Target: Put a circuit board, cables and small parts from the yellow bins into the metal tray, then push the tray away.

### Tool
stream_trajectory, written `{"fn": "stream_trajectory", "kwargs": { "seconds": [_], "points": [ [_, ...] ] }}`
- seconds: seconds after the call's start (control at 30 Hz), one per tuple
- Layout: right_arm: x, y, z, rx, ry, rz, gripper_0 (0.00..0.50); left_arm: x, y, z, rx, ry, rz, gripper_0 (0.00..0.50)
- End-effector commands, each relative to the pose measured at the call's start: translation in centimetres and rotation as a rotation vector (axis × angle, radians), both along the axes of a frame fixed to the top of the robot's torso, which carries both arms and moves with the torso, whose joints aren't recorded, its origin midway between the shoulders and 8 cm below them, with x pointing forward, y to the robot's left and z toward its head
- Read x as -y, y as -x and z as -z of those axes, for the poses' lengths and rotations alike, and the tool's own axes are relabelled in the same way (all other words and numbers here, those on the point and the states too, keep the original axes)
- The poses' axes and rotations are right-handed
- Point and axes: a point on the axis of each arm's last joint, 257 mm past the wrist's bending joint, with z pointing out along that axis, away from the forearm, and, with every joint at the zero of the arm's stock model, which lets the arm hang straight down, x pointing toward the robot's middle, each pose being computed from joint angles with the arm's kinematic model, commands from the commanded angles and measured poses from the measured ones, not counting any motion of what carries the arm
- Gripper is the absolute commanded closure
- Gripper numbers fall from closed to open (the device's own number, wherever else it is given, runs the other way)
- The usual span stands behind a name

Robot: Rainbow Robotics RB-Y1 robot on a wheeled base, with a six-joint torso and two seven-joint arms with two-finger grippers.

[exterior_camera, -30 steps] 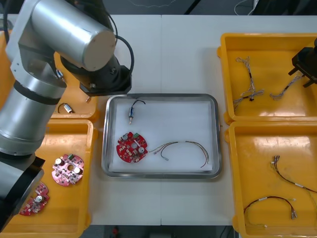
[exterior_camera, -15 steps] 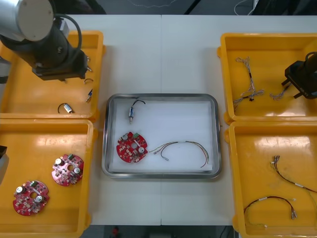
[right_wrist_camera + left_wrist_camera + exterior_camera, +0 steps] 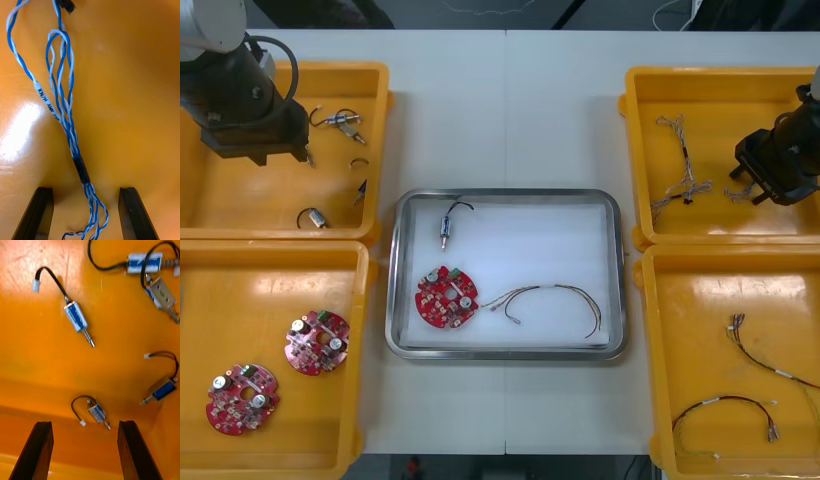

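Inside the tray (image 3: 505, 193) lie a circuit board (image 3: 446, 296), red-yellow cable (image 3: 555, 290) and small metal part (image 3: 447, 228). Right of tray, right gripper (image 3: 85, 190) spread astride a blue-white cable (image 3: 62, 112); left of tray, left gripper (image 3: 84, 423) spread over small parts (image 3: 77, 317). Push pending.

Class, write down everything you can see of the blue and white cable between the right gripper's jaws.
The blue and white cable is several thin wires twisted together, bound near one end by a short black sleeve, past which the strands spread. A white printed label wraps one strand. It lies on the floor of the far right yellow bin, passing between the open jaws of the right gripper, which do not touch it.
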Motion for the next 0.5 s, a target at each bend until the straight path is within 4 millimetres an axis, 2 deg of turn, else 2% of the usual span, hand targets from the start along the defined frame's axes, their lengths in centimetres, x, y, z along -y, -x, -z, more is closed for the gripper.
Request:
{"fn": "stream_trajectory", "kwargs": {
  "seconds": [0.03,0.33,0.37,0.4,0.43,0.47,0.5],
  "points": [
    [-1.2,-0.6,-0.8,0.005,-0.002,-0.01,0.0,-1.7,-3.4,-4.1,0.132,-0.025,0.026,0.0],
    [0.1,-0.1,0.1,-0.007,0.038,-0.011,0.0,-2.2,-7.0,-2.5,0.222,-0.006,0.041,0.0],
    [0.1,0.0,0.2,-0.009,0.04,-0.014,0.06,-2.2,-7.4,-2.3,0.232,-0.01,0.045,0.0],
    [0.1,0.0,0.2,-0.01,0.043,-0.019,0.265,-2.2,-7.8,-2.1,0.245,-0.014,0.047,0.0],
    [0.1,0.0,0.2,-0.009,0.042,-0.02,0.421,-2.2,-8.1,-1.9,0.25,-0.014,0.046,0.0],
    [0.0,-0.1,0.1,-0.004,0.043,-0.026,0.5,-2.1,-8.5,-1.8,0.262,-0.018,0.05,0.0],
    [0.0,-0.1,0.3,-0.003,0.041,-0.03,0.5,-2.1,-8.9,-1.5,0.273,-0.022,0.052,0.0]
  ]
}}
